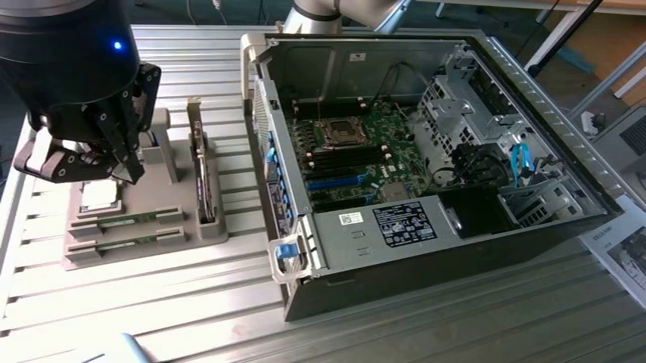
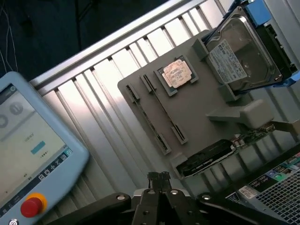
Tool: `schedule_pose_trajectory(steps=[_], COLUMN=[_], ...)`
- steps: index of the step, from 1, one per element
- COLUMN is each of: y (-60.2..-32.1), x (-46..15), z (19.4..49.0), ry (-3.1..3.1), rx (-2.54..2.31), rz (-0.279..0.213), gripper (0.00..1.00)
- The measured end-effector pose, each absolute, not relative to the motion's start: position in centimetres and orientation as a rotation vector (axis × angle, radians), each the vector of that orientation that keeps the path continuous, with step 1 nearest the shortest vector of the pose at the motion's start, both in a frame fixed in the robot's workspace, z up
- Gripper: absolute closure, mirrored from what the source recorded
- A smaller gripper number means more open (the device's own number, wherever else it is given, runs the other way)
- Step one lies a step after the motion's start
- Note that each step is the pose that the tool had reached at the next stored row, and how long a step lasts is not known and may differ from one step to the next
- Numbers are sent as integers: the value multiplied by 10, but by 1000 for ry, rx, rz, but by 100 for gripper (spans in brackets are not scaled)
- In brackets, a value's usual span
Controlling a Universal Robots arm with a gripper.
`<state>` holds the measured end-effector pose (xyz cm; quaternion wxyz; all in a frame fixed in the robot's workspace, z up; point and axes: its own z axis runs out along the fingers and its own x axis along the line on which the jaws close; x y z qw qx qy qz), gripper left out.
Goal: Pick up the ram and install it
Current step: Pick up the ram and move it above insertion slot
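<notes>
Ram [image 1: 136, 219] is seen lying in the grey holder [image 1: 207, 233] at the exterior view's left, one of two alike sticks, beside the open computer case [image 1: 333, 291]. The gripper [image 1: 126, 174] is held above the holder, fingers closed together and gripping nothing. A hard drive [image 2: 241, 56] and a teach pendant [image 2: 28, 154] are seen in the wrist view.

The arm [image 1: 63, 57] points down, its fingers [image 2: 153, 177] pressed together.

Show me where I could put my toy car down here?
Bare ribbed table lies on the camera's side of the gray holder and of the open computer case. Crowded: the holder, packed with ram sticks and a drive, and the case's inside.
</notes>
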<state>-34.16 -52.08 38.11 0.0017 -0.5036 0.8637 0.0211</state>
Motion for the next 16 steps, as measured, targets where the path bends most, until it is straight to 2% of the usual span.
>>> schedule_pose_trajectory(steps=[16], y=[-521], x=[-341], z=[379], ry=[2443], rx=[-1979], rz=[66], gripper=[90])
